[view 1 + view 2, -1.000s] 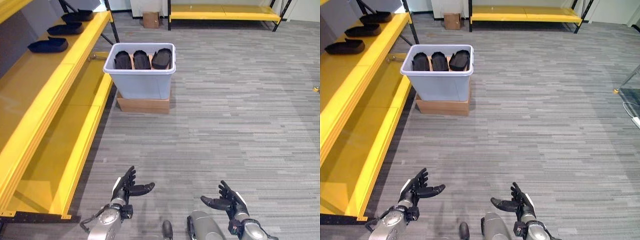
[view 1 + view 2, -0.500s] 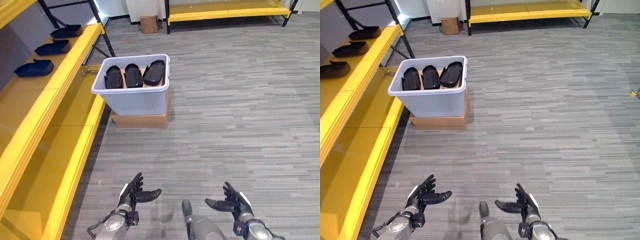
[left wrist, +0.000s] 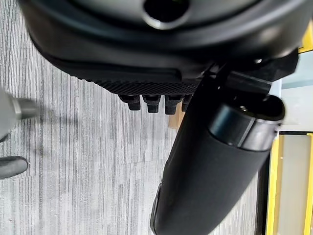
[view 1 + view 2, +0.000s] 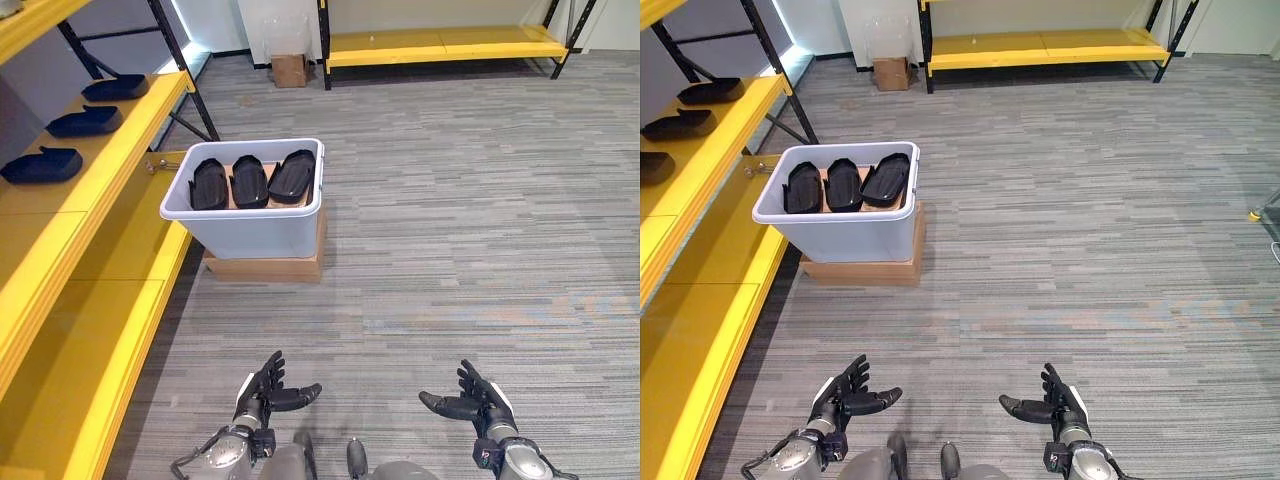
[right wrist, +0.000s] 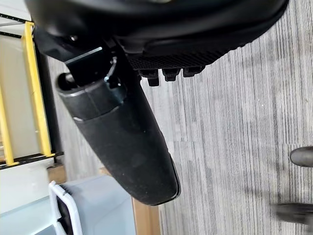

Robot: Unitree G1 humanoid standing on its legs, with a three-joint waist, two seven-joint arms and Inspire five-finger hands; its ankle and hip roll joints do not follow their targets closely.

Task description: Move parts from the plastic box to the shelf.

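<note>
Left hand [image 4: 262, 388], right hand [image 4: 478, 404]: fingers spread, relaxed, empty, low over grey floor [image 4: 470, 220].
Box [image 4: 255, 226]: one, pale plastic, on cardboard base [image 4: 262, 268], well ahead of hands, beside shelf [image 4: 75, 225].
Parts in box [image 4: 250, 181]: three, black, side by side.
Parts on shelf [image 4: 87, 121]: three, black, in row, apart.

right hand [image 5: 146, 29], plastic box [image 5: 93, 215], floor [image 5: 234, 137]

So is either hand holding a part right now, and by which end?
Nothing is held. The left hand and right hand are both open and empty above the floor, short of the plastic box, where three black parts sit.
</note>
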